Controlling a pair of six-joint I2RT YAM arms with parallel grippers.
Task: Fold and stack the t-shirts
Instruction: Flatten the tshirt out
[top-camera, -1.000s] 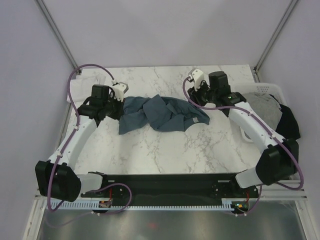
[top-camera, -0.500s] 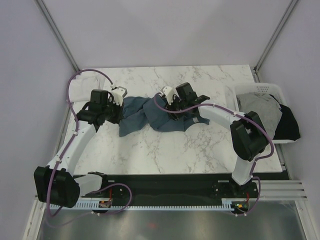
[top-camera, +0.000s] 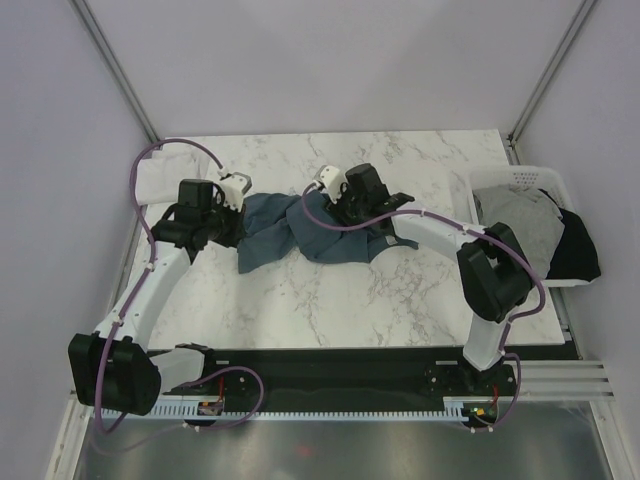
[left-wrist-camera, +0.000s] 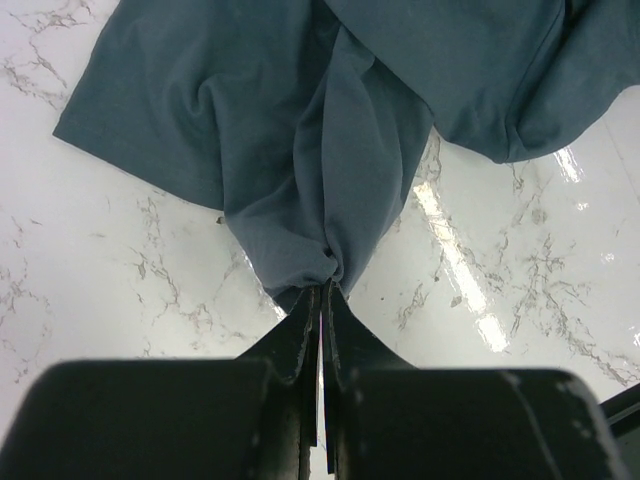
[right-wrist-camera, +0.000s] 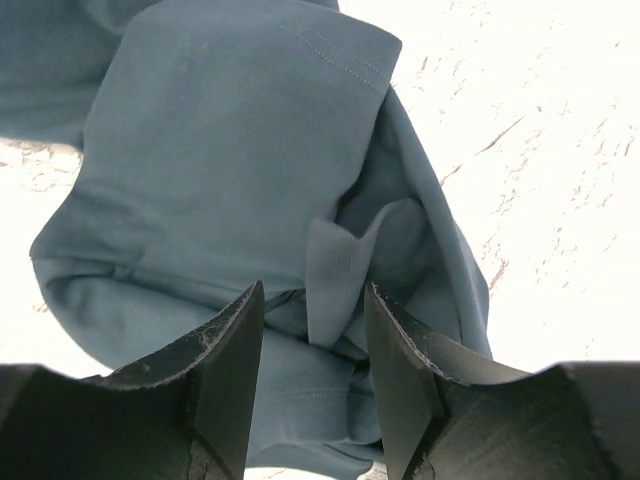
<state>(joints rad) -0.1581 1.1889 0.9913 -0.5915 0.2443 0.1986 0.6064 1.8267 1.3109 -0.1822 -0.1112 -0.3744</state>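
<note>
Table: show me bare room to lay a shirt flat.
Free: near marble between the slate-blue shirt and the arm bases; the far strip behind it. Crowded: the middle, left hand and right hand at that shirt; basket on the right.

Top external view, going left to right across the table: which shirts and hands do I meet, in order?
white t-shirt → left hand, shut on the shirt's edge → slate-blue t-shirt → light grey t-shirt → black t-shirt, the last two at the white basket.
</note>
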